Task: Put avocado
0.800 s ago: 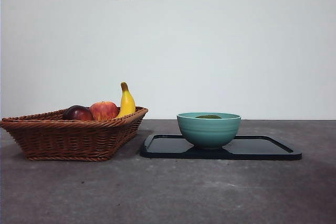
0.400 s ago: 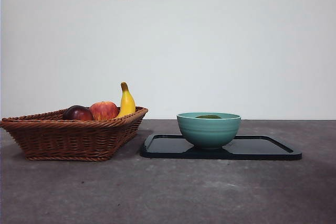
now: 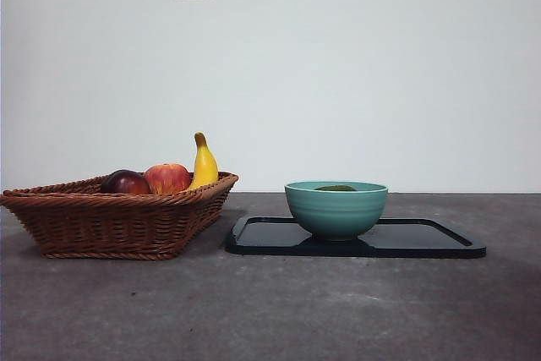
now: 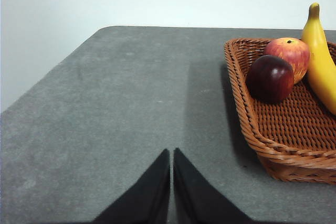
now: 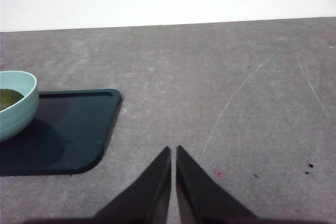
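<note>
While one avocado [image 3: 336,188] lies inside the single teal bowl [image 3: 336,211], only its dull dark-green top clears the rim. Beside the bowl, one woven wicker basket [image 3: 110,221] holds three fruits. Left gripper [image 4: 171,153] and right gripper [image 5: 173,150] hang shut, empty.

Both claws [image 4: 171,153] [image 5: 173,150] closed, empty.

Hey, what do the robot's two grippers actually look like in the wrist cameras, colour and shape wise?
The left gripper and the right gripper look alike: each has two plain matte black jaws, broad at the base and tapering to narrow pointed tips. No cables, labels or markings show on them, and nothing more of either arm is in view. The front view shows neither arm.
</note>
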